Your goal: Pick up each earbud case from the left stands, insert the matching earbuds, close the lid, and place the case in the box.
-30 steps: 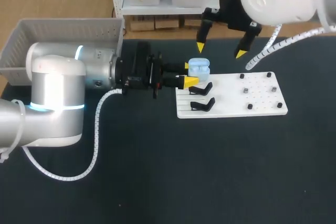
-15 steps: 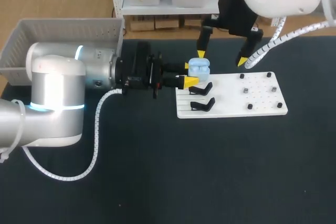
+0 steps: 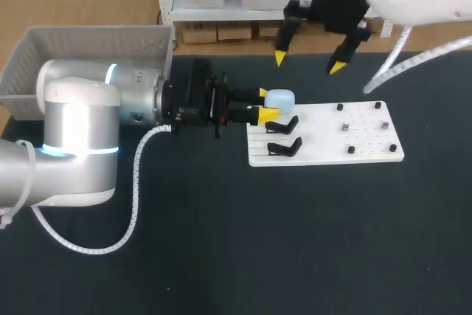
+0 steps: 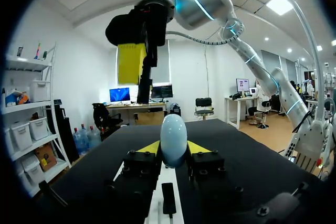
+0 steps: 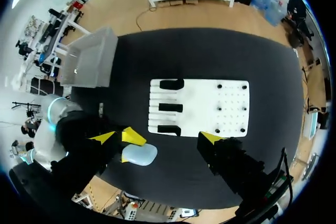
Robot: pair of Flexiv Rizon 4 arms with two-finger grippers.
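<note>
- The left gripper [image 3: 265,103] reaches in level above the table and pinches the pale blue earbud case [image 3: 279,98], one yellow tip pressed on each side.
- The case's lid is shut. It is held just above the near-left corner of the white board [image 3: 361,119], clear of the black stands [image 3: 282,125].
- The right gripper [image 3: 307,62] hangs above and behind the case with its fingers spread wide, touching nothing.
- The grey box [image 3: 88,38] sits at the table's far left corner, well apart from the case.
- The left wrist view shows the case upright and egg-shaped between the fingertips, with the right gripper overhead.
- The right wrist view shows three stands in a row on the board. The head view shows only two, as the case and fingers cover the third.
</note>
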